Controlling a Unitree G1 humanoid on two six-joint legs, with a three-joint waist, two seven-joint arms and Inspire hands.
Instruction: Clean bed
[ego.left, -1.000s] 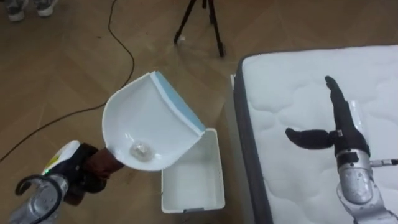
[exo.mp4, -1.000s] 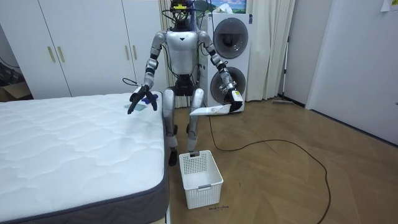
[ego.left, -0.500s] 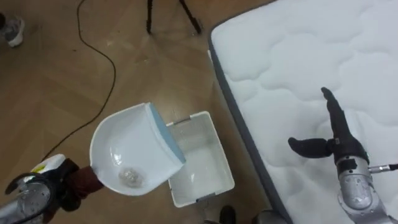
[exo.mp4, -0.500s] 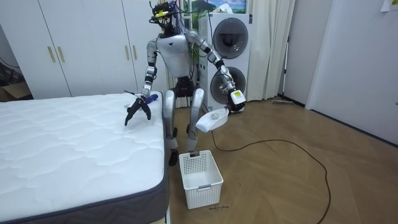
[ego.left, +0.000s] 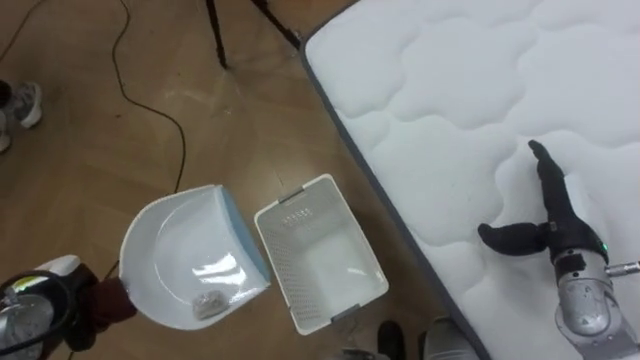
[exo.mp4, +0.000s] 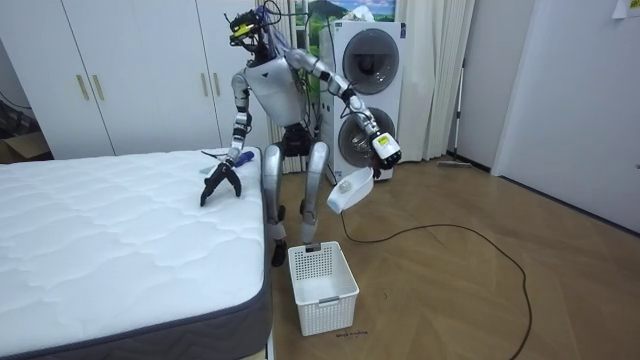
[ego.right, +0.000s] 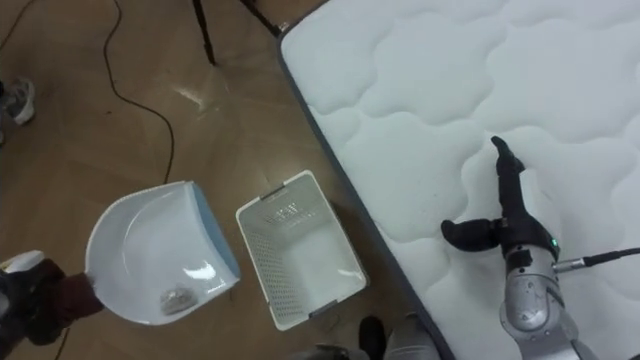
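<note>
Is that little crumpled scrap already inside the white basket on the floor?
No, the scrap lies in the dustpan, which the left hand holds beside the basket.

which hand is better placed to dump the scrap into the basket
Left. The left hand holds the dustpan with the scrap lying in it, right beside the basket on the floor. The right hand is open over the mattress, holding nothing.
</note>
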